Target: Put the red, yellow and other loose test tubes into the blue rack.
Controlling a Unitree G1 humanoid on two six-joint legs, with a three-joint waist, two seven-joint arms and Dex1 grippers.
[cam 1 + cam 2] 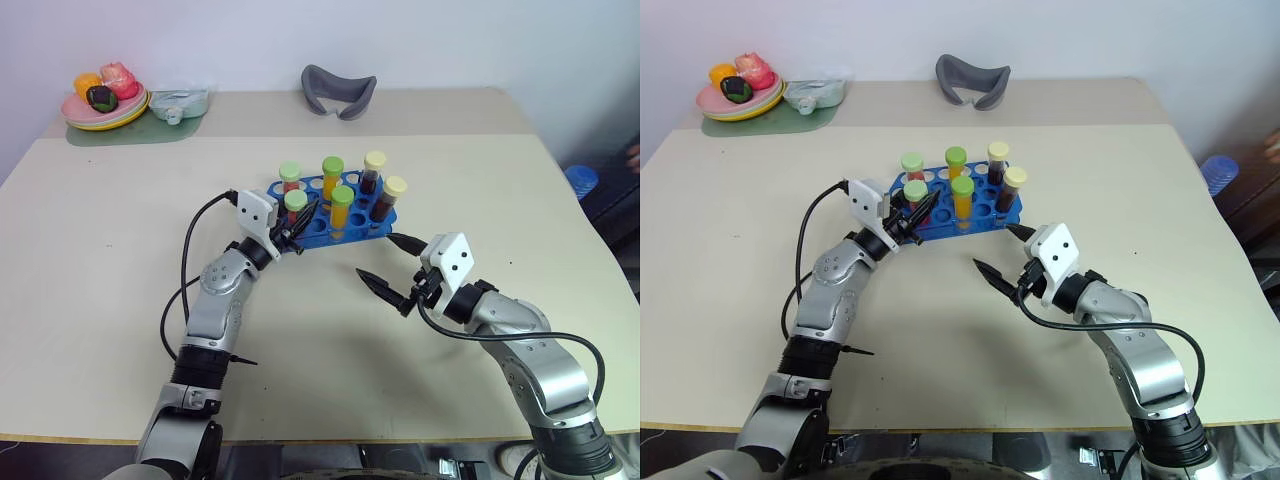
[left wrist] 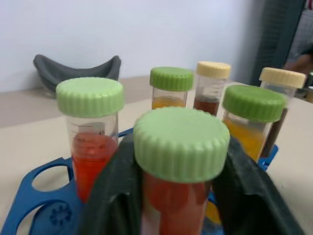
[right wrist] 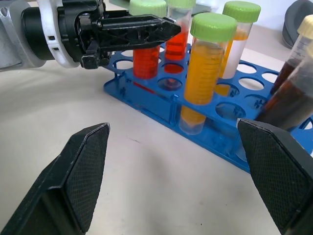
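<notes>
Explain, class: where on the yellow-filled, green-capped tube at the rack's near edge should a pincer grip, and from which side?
Grip the yellow tube on its clear wall just under the green cap, coming from the open table side in front of the blue rack. It stands upright with other tubes close behind, so only that side looks clear. The open right pincer is probably best placed.

Beige table (image 1: 100, 260) bears blue rack (image 1: 310, 236), grey headset (image 1: 339, 92), green mat (image 1: 130, 131).
</notes>
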